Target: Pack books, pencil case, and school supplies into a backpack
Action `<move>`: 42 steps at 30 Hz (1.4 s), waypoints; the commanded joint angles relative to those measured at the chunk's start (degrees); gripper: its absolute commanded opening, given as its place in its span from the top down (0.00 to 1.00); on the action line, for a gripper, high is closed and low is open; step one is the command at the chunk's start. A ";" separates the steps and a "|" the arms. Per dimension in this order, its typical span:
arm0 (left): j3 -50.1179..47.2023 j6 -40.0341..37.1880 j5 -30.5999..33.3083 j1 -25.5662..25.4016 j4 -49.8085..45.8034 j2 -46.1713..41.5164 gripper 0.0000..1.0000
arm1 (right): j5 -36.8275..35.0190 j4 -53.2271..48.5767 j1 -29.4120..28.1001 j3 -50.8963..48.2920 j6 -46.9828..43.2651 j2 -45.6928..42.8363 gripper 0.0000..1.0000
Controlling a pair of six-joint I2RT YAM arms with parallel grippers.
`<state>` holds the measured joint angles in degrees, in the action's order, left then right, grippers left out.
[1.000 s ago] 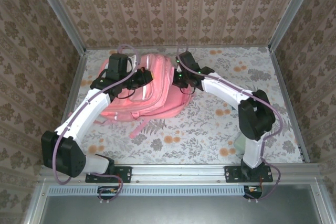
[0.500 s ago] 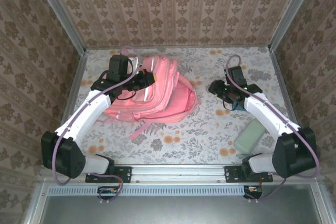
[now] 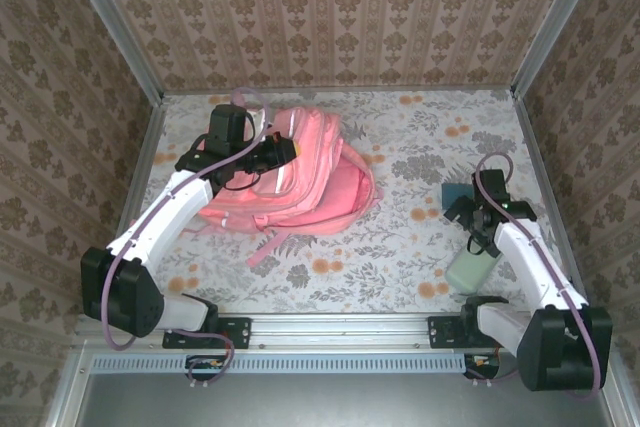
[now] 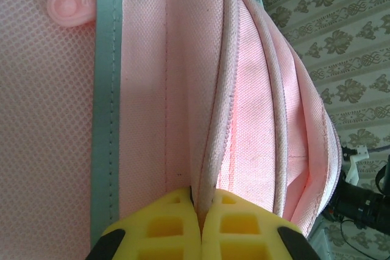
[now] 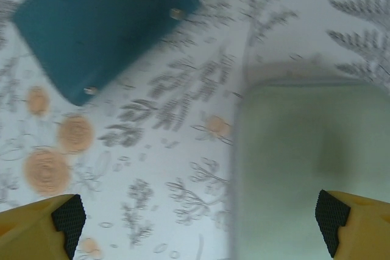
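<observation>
While lying flat on the left half of the bench (image 3: 400, 247), gives its top edge to the left claw (image 3: 272, 153): thus the backpack (image 3: 320, 187), biggest thing by far. Seems held so to lift one lip of the opening and make room for loading.

Well apart, at the right near the bench's front edge: the case (image 3: 472, 269), pale mint, with the teal notebook (image 3: 457, 194) just beyond it, near but not touching. Likely set there for easy reach by the right claw (image 3: 478, 212).

As for the left claw: clamped tight on a piped pink seam (image 4: 213, 120), yellow pads (image 4: 177, 223) pressed together with the ridge of fabric nipped between them.

As for the right claw: spread wide, low over the bench, one finger above bare floral cloth, the other above the case's end. Grips nothing; cannot tell whether touching the case. Looks lined up to take the case next, and probably needs a short sideways shift to straddle it first.
</observation>
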<state>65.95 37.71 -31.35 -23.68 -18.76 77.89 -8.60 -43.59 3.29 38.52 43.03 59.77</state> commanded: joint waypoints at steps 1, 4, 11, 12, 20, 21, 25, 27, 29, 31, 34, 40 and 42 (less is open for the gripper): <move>1.34 -1.33 -0.89 0.39 4.08 0.16 1.00 | -1.72 -4.20 2.15 -2.52 2.20 -2.23 0.01; 1.35 -1.37 -0.83 0.39 4.02 0.16 1.00 | 1.43 -2.47 3.89 -5.55 2.82 -2.14 0.01; 2.15 -1.50 -0.92 0.49 3.26 0.25 1.00 | 9.05 4.77 4.09 -8.90 0.24 1.35 0.00; 2.25 -1.49 -0.92 0.49 3.21 0.25 1.00 | 9.19 5.02 4.07 -8.84 -0.24 2.11 0.01; 2.25 -1.11 -1.06 0.43 3.61 0.34 1.00 | 14.05 7.34 2.24 -7.99 -3.67 3.60 0.06; 2.18 -1.06 -1.02 0.44 3.65 0.42 1.00 | 15.62 8.24 1.78 -7.69 -3.98 2.68 0.06; 1.86 -0.73 -1.31 0.40 4.13 0.43 1.00 | 18.03 9.06 -0.45 -5.85 -4.71 -0.45 0.08; 1.79 -0.71 -1.31 0.44 4.17 0.51 1.00 | 16.45 7.28 -1.49 -4.34 -5.05 -1.05 0.08; 1.69 -0.62 -1.37 0.39 4.41 0.51 1.00 | 14.08 4.77 -1.78 -3.26 -5.50 -0.93 0.07; 1.59 -0.54 -1.47 0.39 4.53 0.43 1.00 | 9.78 0.84 -1.80 -1.78 -6.28 0.21 0.04; 1.48 -0.49 -1.39 0.39 4.66 0.42 1.00 | 6.92 -1.86 -2.06 -0.73 -5.99 1.15 0.01; 1.18 -0.60 -1.23 0.41 4.47 0.02 1.00 | 1.62 -4.03 -2.33 -1.36 -2.00 -0.82 0.01; 1.26 -0.84 -1.12 0.40 4.11 -0.10 1.00 | 2.19 -4.18 -2.62 -1.08 -1.81 -1.68 0.01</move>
<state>65.98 37.71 -31.97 -23.68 -18.37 78.54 -3.51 -44.27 1.19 36.40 39.44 59.75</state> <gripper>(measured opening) 0.049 0.994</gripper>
